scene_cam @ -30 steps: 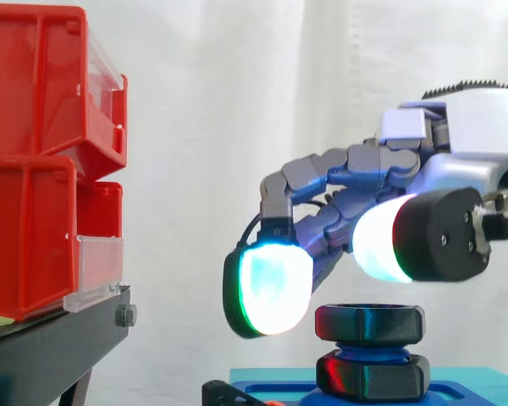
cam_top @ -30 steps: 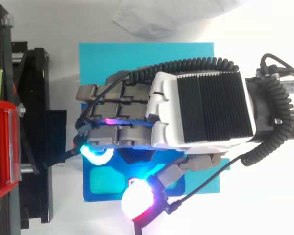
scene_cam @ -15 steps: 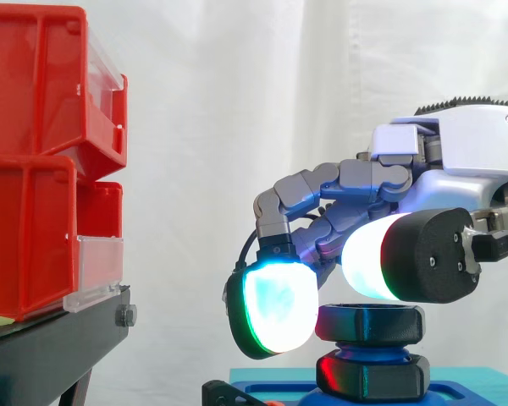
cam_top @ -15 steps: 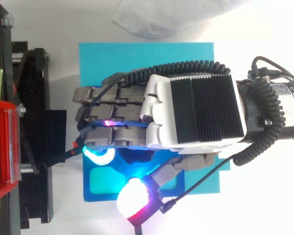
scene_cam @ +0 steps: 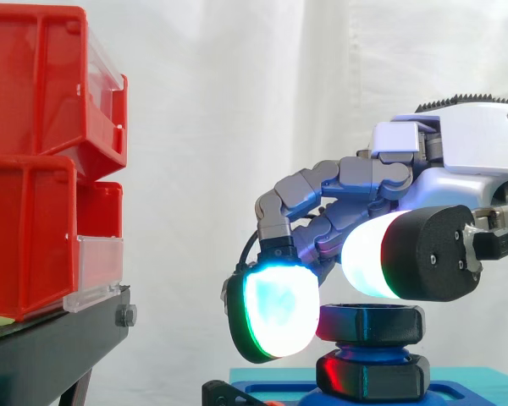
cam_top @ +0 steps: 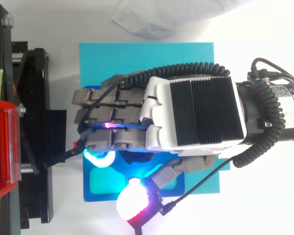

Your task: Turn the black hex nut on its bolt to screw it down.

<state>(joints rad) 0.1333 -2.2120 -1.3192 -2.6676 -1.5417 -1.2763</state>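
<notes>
Black hex nut (scene_cam: pixel 370 324): six-sided, corners softly rounded, dull sheen. Threaded high on an upright blue ribbed bolt (scene_cam: pixel 368 348).

Lower on the same bolt: a second black hex piece (scene_cam: pixel 372 376), catching a red glow. Seated on a blue base plate (cam_top: pixel 100 185) with shallow recessed pockets. Plate laid on a flat cyan mat (cam_top: pixel 137 58), itself on a white surface (cam_top: pixel 54 24).

Surroundings: stacked red bins (scene_cam: pixel 34 169) with clear front lips, on a black stand (scene_cam: pixel 55 351), well apart at the side view's left. White curtain (scene_cam: pixel 237 101) behind. Crumpled pale sheet (cam_top: pixel 157 19) beyond the mat's far edge.

Hand (cam_top: pixel 196 112): grey-and-white shell with a ribbed black back panel. Entering from the right, arched directly above the nut and hanging down beside its left flank. Bulk of the hand standing between nut and overhead camera. Hold on the nut: cannot tell, contact hidden.
</notes>
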